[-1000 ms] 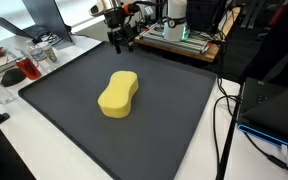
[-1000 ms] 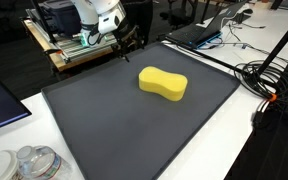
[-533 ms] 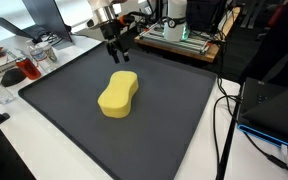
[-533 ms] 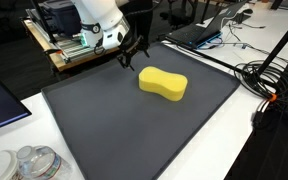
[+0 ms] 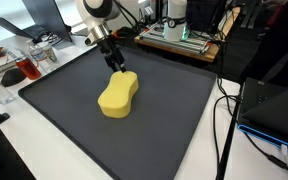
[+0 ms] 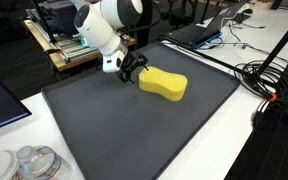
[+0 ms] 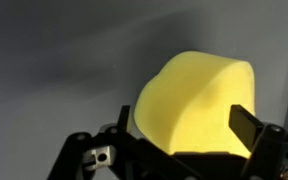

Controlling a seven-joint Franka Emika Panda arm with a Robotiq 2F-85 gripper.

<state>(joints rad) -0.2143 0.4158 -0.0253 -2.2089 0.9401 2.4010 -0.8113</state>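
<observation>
Yellow sponge (image 5: 118, 95) lies mid-way on the dark mat (image 5: 169, 125). The cables (image 6: 269, 85) and jars (image 6: 29, 163) sit off the mat's edges, well apart from it. Gripper (image 6: 134, 68) is low at the sponge's end, jaws spread wide. The wrist view shows a finger either side, nothing clamped.

arm (image 5: 96, 11) stretched downward, wrist tilted, tool (image 5: 119, 67) pointing down and low, jaws spread wide apart.

Sponge (image 5: 118, 94) near the middle of the mat (image 5: 169, 130), tool (image 5: 119, 68) at one end of it, cables (image 6: 256, 75) beside the mat's edge.
</observation>
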